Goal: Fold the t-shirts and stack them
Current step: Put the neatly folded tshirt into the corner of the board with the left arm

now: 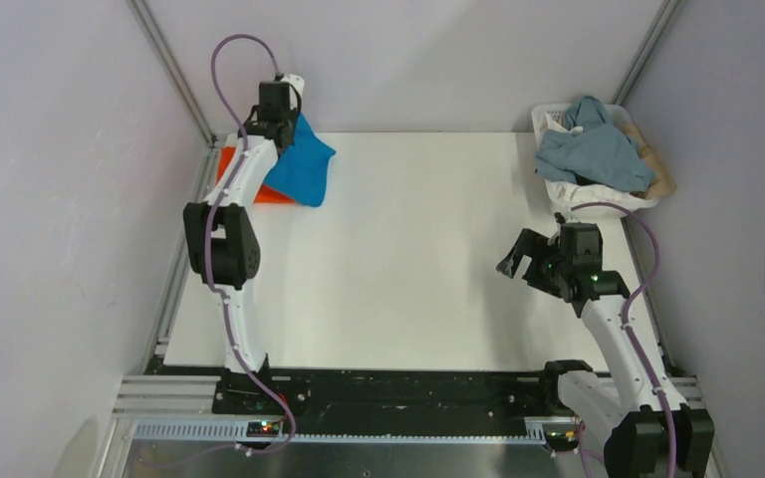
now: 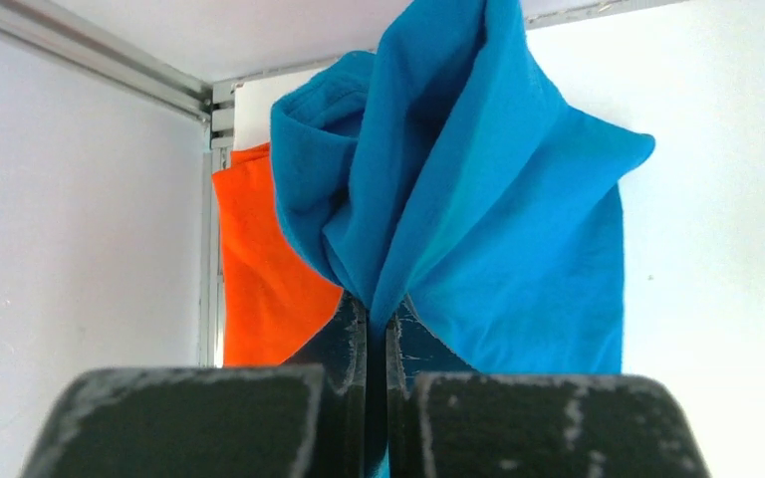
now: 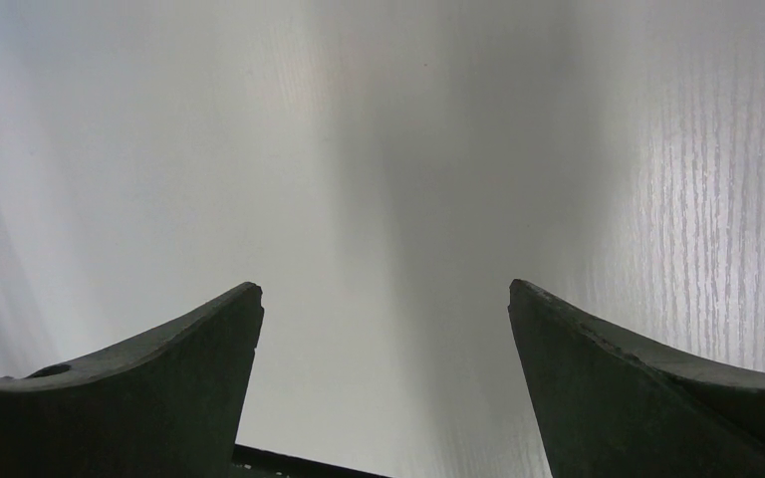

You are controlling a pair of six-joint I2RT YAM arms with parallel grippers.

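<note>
Left claw (image 2: 379,324) pinching tee (image 2: 498,229), right claw (image 3: 383,287) spread

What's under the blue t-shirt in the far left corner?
The orange t-shirt, flat on the table; only a strip shows. The rest is hidden by the blue t-shirt bunched in the shut left gripper.

White counter (image 1: 408,259), faint wood grain. In the far-left corner an orange tee (image 1: 227,164) lies flat, with a blue tee (image 1: 304,169) bunched up partly over it. Far-right corner's got a white basket (image 1: 548,118), grey-blue cloth (image 1: 593,154) heaped in it and spilling over the rim.
</note>
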